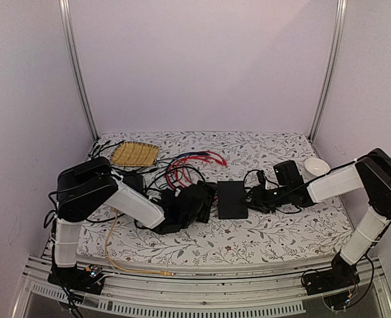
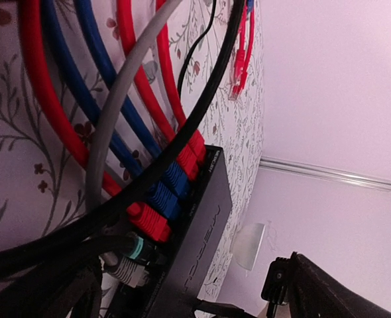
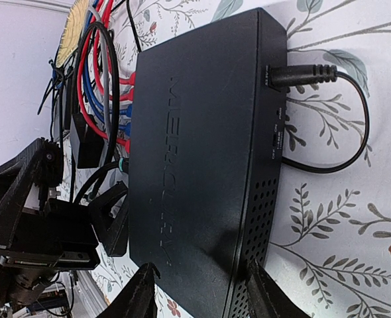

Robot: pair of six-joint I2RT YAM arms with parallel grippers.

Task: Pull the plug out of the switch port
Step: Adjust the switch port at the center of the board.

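Note:
The flat black switch (image 1: 232,199) lies mid-table. A row of ports runs along its thin edge (image 2: 197,199). Red plugs (image 2: 149,222), blue plugs (image 2: 164,192) and a black plug with a teal ring (image 2: 128,266) all sit in them. My left gripper (image 1: 207,200) hovers at that edge, open and holding nothing. One of its fingers (image 3: 112,222) shows beside the plugs (image 3: 124,132) in the right wrist view. My right gripper (image 3: 205,295) is partly open at the switch (image 3: 195,146), one finger on each side of the near end.
Red, blue, grey and black cables (image 2: 116,99) crowd the table behind the ports, and a loose red plug (image 2: 236,83) lies farther back. A power lead (image 3: 328,119) loops from the switch's side. A yellow mat (image 1: 134,154), white bowl (image 1: 316,165) and yellow cable (image 1: 126,262) lie around.

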